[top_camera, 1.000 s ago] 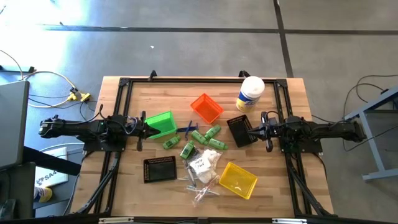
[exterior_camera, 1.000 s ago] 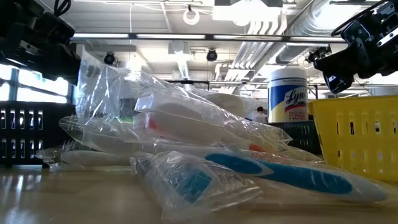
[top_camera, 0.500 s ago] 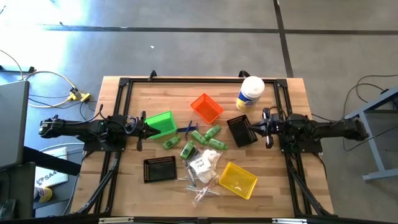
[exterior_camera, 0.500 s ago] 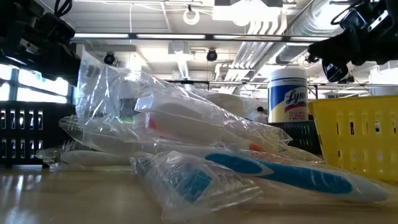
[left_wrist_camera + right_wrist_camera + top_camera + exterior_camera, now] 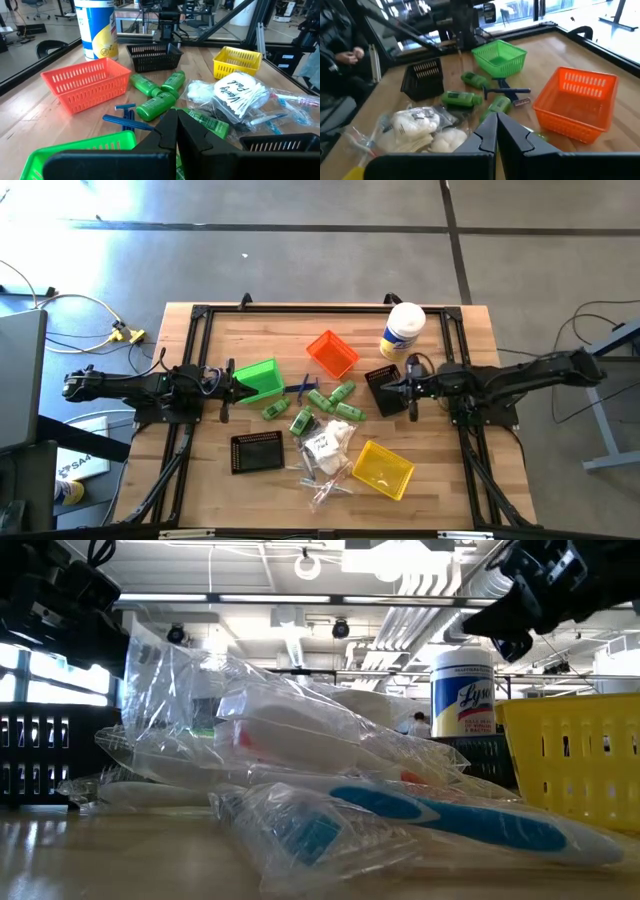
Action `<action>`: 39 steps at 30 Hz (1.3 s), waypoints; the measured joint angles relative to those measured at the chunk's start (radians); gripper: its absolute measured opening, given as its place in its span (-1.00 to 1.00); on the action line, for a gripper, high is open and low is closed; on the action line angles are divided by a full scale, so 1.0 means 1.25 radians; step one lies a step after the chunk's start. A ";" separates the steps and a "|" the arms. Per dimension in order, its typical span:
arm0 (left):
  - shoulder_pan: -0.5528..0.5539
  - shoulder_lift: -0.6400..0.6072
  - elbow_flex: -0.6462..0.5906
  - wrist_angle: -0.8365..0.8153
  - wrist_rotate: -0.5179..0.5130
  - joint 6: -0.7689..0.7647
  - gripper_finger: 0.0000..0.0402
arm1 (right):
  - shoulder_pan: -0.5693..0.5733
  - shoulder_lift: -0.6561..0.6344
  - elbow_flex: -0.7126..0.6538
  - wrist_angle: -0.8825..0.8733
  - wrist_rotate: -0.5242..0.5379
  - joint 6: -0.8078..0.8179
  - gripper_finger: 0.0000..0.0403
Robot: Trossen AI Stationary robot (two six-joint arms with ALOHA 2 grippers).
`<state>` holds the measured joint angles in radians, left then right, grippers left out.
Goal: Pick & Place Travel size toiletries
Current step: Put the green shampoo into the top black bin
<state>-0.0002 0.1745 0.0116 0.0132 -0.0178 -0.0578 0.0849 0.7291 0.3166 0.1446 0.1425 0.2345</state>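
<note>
Toiletries (image 5: 322,423) lie heaped in the middle of the table in the high view, green bottles, blue razors, white packets and wrapped brushes between the green bin (image 5: 258,379) and the yellow bin (image 5: 383,468). The right gripper (image 5: 396,387) hangs over the black basket (image 5: 386,390), just beside the heap's right edge; the left gripper (image 5: 232,384) waits over the green bin, about as near. The low view shows the wrapped toothbrushes (image 5: 440,815) lying flat, long axes across the table. In the left wrist view its jaws are pressed together, empty, with a green bottle (image 5: 156,106) lying slantwise beyond. The right wrist view shows shut, empty jaws too, pointing at a green bottle (image 5: 460,98) lying crosswise ahead. Probably the right arm reaches first, and must open before it can grasp.
</note>
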 joint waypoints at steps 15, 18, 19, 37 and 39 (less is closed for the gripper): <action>0.000 0.000 0.000 0.000 -0.002 0.000 -1.00 | 0.070 0.295 0.246 -0.143 0.035 0.006 -0.99; 0.000 0.000 0.000 0.000 -0.002 0.000 -1.00 | 0.070 0.335 0.299 -0.204 0.034 0.007 -0.99; 0.000 0.000 0.000 0.000 -0.002 0.000 -1.00 | 0.070 0.349 0.316 -0.227 0.034 0.008 -0.99; 0.000 0.000 0.000 0.000 -0.002 0.000 -1.00 | 0.068 0.540 0.440 -0.255 -0.014 0.019 -0.99; 0.000 0.000 0.000 0.000 -0.002 0.000 -1.00 | 0.068 0.557 0.440 -0.235 -0.016 0.006 -0.97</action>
<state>-0.0002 0.1743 0.0116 0.0128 -0.0198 -0.0574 0.1703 1.4250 0.8669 -0.1497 0.1230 0.2417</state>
